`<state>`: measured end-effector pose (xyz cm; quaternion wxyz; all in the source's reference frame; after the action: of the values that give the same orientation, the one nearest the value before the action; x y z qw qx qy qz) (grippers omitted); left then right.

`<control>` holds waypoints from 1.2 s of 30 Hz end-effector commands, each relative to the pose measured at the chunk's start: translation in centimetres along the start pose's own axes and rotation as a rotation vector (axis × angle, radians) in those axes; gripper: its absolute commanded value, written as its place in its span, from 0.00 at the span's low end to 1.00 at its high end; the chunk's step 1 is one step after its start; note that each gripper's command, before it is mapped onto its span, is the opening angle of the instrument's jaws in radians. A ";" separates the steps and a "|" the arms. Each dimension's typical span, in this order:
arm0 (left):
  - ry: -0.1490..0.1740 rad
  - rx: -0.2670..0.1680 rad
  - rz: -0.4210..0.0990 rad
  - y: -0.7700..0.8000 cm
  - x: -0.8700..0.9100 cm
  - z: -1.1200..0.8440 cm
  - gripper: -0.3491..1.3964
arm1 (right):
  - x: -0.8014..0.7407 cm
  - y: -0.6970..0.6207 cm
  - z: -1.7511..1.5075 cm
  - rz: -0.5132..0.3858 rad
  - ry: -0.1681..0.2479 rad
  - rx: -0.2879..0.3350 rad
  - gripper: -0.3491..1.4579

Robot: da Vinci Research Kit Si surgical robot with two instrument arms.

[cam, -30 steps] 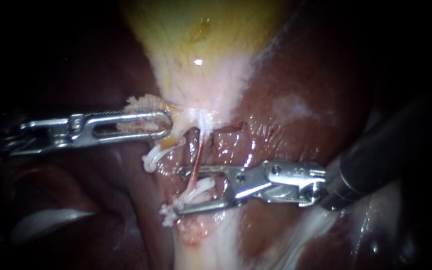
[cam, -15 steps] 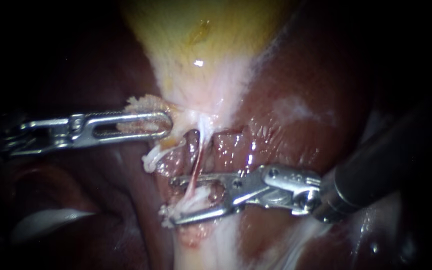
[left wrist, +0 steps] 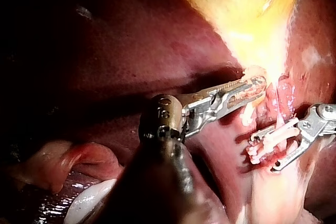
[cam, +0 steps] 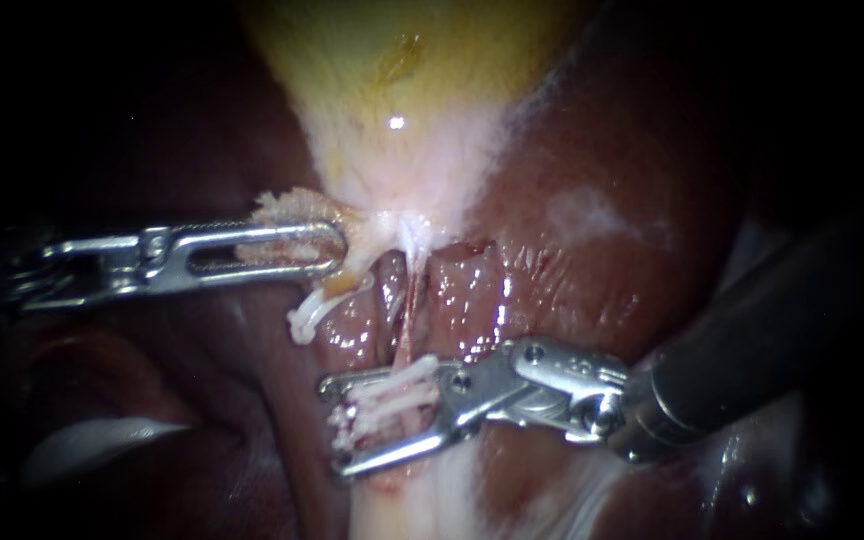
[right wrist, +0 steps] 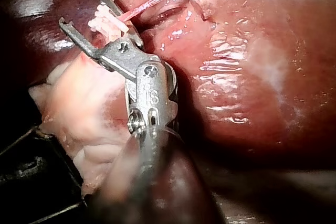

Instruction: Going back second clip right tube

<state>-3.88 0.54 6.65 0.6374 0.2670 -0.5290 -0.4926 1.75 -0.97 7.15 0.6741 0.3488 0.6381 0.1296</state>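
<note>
Dark red liver [cam: 592, 280] fills the backdrop, wet and glinting where the light strikes near the centre. Toward the endoscope view's left side and upper corners the scene falls off into near-black shadow.

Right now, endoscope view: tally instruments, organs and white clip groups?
Instruments: 2 (left instrument, right instrument)
Organs: 2 (liver, gallbladder)
White clip groups: 2 (upper clip group, lower clip group; single clips cannot be told apart)
Total: 6
</note>
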 end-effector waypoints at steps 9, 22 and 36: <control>0.000 0.000 0.000 0.00 0.01 0.00 0.00 | 0.02 0.12 -0.54 -0.082 -0.017 -0.102 0.47; 0.000 0.000 0.000 0.00 0.01 0.00 0.00 | 0.20 0.03 -1.22 -0.179 -0.130 -0.172 0.47; 0.000 0.000 0.000 0.00 0.01 0.00 0.00 | 0.75 -0.34 -1.62 -0.255 -0.149 -0.165 0.47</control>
<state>-3.88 0.53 6.65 0.6375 0.2669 -0.5288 -0.4927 0.22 -0.26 6.44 0.7573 0.2159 0.6127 0.0671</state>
